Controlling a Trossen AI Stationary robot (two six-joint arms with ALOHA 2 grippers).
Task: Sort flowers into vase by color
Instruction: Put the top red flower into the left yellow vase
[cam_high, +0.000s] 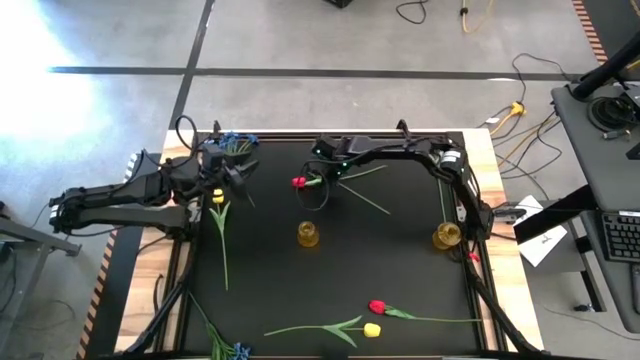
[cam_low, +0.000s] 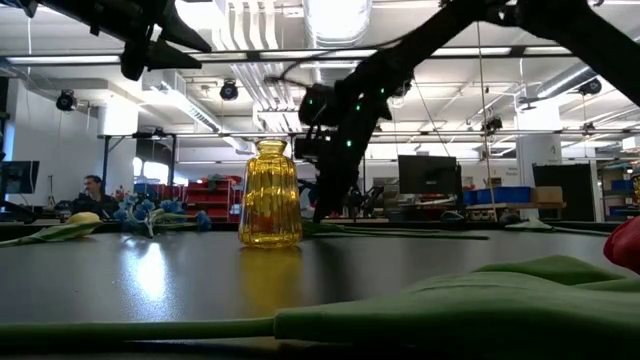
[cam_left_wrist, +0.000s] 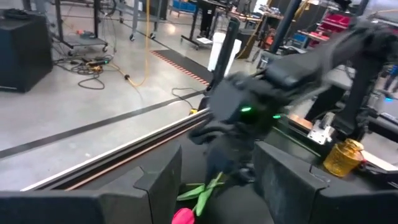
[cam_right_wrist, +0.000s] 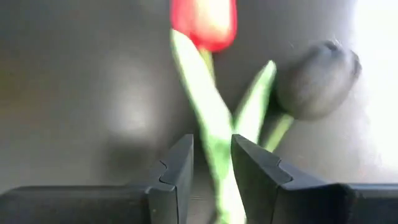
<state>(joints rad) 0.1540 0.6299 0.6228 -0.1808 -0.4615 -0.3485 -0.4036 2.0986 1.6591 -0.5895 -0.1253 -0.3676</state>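
**A:** Where does the red tulip (cam_high: 299, 182) lie from the centre vase (cam_high: 308, 234)?

**B:** On the far side of it, flat on the table (cam_high: 400, 280), head toward the left arm's side. The right gripper (cam_high: 322, 172) is over its stem, just beside the head. The left gripper (cam_high: 228, 176) is farther off, close to a yellow tulip (cam_high: 218, 198) and the blue spray (cam_high: 232, 143).

**A:** So the right arm is nearer. How does the stem sit against its fingers?

**B:** In the right wrist view the stem (cam_right_wrist: 208, 121) runs straight out from between the two fingers (cam_right_wrist: 175, 165), head (cam_right_wrist: 204, 20) ahead of them. The fingers stand narrowly apart with the stem and a leaf in the gap. Whether they pinch it, I cannot tell.

**A:** And the left one?

**B:** Its fingers (cam_left_wrist: 163, 180) are wide apart, holding nothing.

**A:** What does each view add?

**B:** The overhead view shows the other flowers near the front edge, well away from the centre vase, and a second vase (cam_high: 446, 236) at the right side. The table-level view shows the right gripper's height: low behind the yellow glass vase (cam_low: 270, 194). I judge the next move needs a firm close on the stem.
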